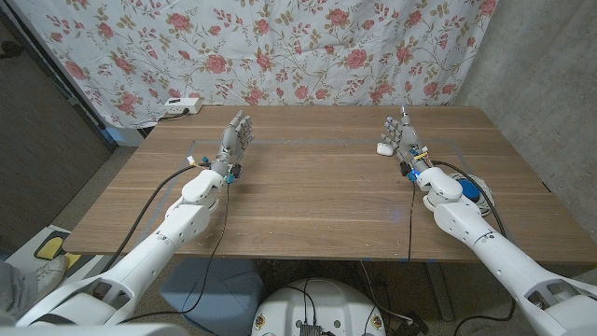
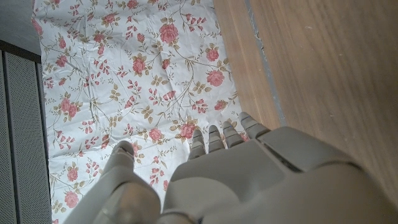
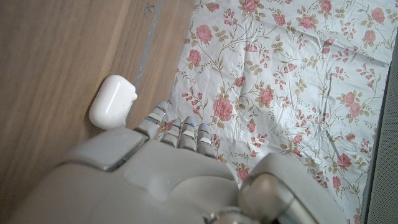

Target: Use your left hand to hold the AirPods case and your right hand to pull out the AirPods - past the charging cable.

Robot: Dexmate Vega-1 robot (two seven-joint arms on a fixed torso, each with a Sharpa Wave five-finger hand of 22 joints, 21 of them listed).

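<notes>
Spreading across most of the head view is the wooden table (image 1: 317, 187), and I am reaching both arms over it from the near edge. Hanging behind its far edge is a white curtain printed with pink roses (image 1: 280, 47), which is also showing past my fingers in both wrist views. A white power strip (image 1: 179, 105) is lying on the table's far left corner, below the curtain.

I am keeping my left arm (image 1: 177, 224) stretched along the left side of the table, with a black cable (image 1: 154, 201) running beside it. My left hand (image 1: 235, 140) is standing on its edge with the palm upright and the fingers reaching straight toward the curtain; the fingers are lying close side by side, uncurled, and gripping nothing.

I am holding my right arm (image 1: 466, 219) along the right side, with a blue-and-white fitting sitting near the wrist. My right hand (image 1: 407, 135) is likewise pointing up toward the far edge with its fingers extended and holding nothing.

The white AirPods case (image 1: 384, 146) is sitting on the table in the far right area, just beside my right hand on its inner side. In the right wrist view the case (image 3: 112, 101) is looking closed, lying by my fingertips (image 3: 163, 119); whether they are touching it I cannot tell.
</notes>
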